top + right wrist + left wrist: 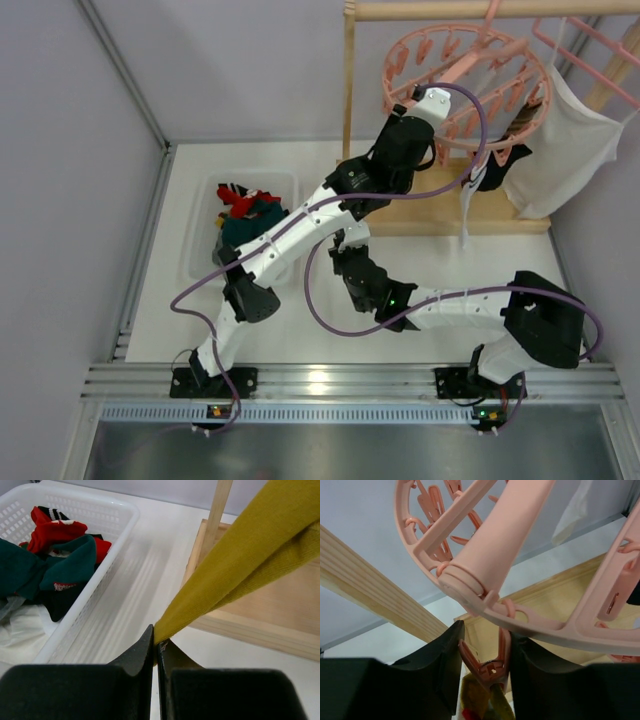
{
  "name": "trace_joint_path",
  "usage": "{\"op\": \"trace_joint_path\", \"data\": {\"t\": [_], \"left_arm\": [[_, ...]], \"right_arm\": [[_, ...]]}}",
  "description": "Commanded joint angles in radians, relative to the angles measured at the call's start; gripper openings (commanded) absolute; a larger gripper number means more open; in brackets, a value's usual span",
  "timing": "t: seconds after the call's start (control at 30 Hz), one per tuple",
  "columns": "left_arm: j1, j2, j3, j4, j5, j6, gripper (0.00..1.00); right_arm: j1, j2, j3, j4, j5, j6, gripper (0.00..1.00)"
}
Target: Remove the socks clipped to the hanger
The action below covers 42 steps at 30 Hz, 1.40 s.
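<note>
The left hand reaches up under the round pink hanger, its dark fingers narrowed on either side of one dangling peg. They appear to press the peg's two arms. A squeeze there would spread the jaws that hold the mustard sock, and a strip of yellow fabric shows just below the peg in the left wrist view.

Lower down, the right hand is closed tight on the free end of that sock. The fabric runs taut and slanted up out of the picture toward the hanger, probably so the sock slips out once the peg gives.

The white basket stands on the desk beside the wooden rack base, near the right hand. Red, green and dark socks lie in it, so it looks like the drop point for each sock taken down.

From above, the hanger hangs from the rack's top bar with the left hand at its ring. A dark sock hangs from a peg on the far side, so more of the task remains.
</note>
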Motion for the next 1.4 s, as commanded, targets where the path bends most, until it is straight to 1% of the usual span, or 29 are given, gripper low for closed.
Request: {"op": "trace_joint_path", "data": {"t": [0.0,0.07,0.1,0.13,0.2,0.33,0.37,0.4,0.43,0.5,0.53,0.6,0.63,0.7,0.73,0.77,0.8,0.83,0.87,0.93,0.97,1.03,1.07,1.13,1.17,1.23,1.3,1.33,1.37], "left_arm": [[0.004,0.003,0.036,0.086,-0.003,0.022,0.40],[0.007,0.006,0.035,0.086,-0.003,0.019,0.36],[0.007,0.007,0.035,0.086,-0.003,0.017,0.29],[0.007,0.007,0.033,0.086,-0.003,0.013,0.27],[0.008,0.003,0.029,0.085,-0.001,0.008,0.20],[0.013,-0.029,-0.013,0.086,0.014,-0.018,0.19],[0.013,-0.042,-0.030,0.086,0.020,-0.026,0.21],[0.013,-0.066,-0.059,0.086,0.032,-0.048,0.38],[0.013,-0.080,-0.077,0.086,0.037,-0.061,0.44],[0.016,-0.127,-0.119,0.086,0.048,-0.096,0.52],[0.019,-0.143,-0.132,0.086,0.049,-0.107,0.62],[0.022,-0.189,-0.162,0.085,0.049,-0.125,0.65],[0.024,-0.206,-0.189,0.085,0.048,-0.147,0.68],[0.025,-0.267,-0.232,0.083,0.032,-0.173,0.82],[0.024,-0.290,-0.285,0.083,0.020,-0.185,0.88],[0.024,-0.351,-0.318,0.082,-0.013,-0.205,0.98],[0.025,-0.385,-0.350,0.083,-0.033,-0.216,0.98],[0.024,-0.419,-0.432,0.080,-0.058,-0.223,0.98],[0.024,-0.495,-0.476,0.080,-0.113,-0.234,0.98],[0.027,-0.578,-0.585,0.079,-0.174,-0.276,0.98],[0.031,-0.668,-0.699,0.077,-0.207,-0.289,0.98],[0.043,-0.764,-0.802,0.069,-0.274,-0.338,0.98],[0.051,-0.851,-0.888,0.048,-0.288,-0.363,0.98],[0.096,-0.934,-0.958,-0.053,-0.278,-0.466,0.98],[0.143,-1.012,-0.988,-0.084,-0.261,-0.524,0.98],[0.194,-1.119,-1.082,-0.151,-0.221,-0.564,0.98],[0.258,-1.175,-1.146,-0.194,-0.206,-0.596,0.98],[0.273,-1.219,-1.157,-0.234,-0.198,-0.602,0.98],[0.292,-1.239,-1.168,-0.254,-0.199,-0.612,0.98]], "right_arm": [[0.032,-0.001,0.020,-0.006,-0.013,-0.011,0.00],[0.032,-0.007,0.007,0.003,-0.010,-0.008,0.00],[0.032,-0.008,0.002,0.008,-0.008,-0.004,0.00],[0.032,-0.016,-0.013,0.010,-0.009,-0.002,0.00],[0.032,-0.025,-0.036,0.014,-0.011,0.010,0.00],[0.034,-0.091,-0.162,0.062,-0.055,0.027,0.00],[0.034,-0.109,-0.185,0.062,-0.065,0.035,0.00],[0.034,-0.148,-0.229,0.062,-0.095,0.035,0.00],[0.034,-0.168,-0.248,0.053,-0.111,0.038,0.00],[0.034,-0.235,-0.300,0.033,-0.175,0.038,0.00],[0.032,-0.260,-0.316,0.020,-0.195,0.038,0.00],[0.032,-0.338,-0.354,-0.030,-0.242,0.047,0.00],[0.032,-0.364,-0.366,-0.043,-0.255,0.050,0.00],[0.032,-0.431,-0.388,-0.081,-0.287,0.046,0.00],[0.031,-0.452,-0.391,-0.096,-0.299,0.032,0.00],[0.031,-0.470,-0.389,-0.124,-0.310,0.026,0.00],[0.027,-0.504,-0.386,-0.138,-0.337,0.018,0.00],[0.024,-0.519,-0.385,-0.147,-0.353,0.007,0.00],[0.017,-0.536,-0.380,-0.153,-0.368,0.001,0.00],[0.001,-0.574,-0.368,-0.165,-0.436,-0.008,0.00],[-0.015,-0.581,-0.344,-0.173,-0.457,-0.013,0.00],[-0.026,-0.576,-0.305,-0.202,-0.503,-0.037,0.00],[-0.035,-0.565,-0.258,-0.210,-0.519,-0.049,0.00],[-0.038,-0.515,-0.205,-0.224,-0.589,-0.080,0.00],[-0.046,-0.493,-0.152,-0.222,-0.618,-0.085,0.00],[-0.054,-0.414,-0.092,-0.216,-0.703,-0.115,0.00],[-0.062,-0.320,0.015,-0.221,-0.779,-0.137,0.00],[-0.065,-0.283,0.054,-0.227,-0.798,-0.142,0.00],[-0.065,-0.209,0.133,-0.228,-0.837,-0.145,0.00]]}}
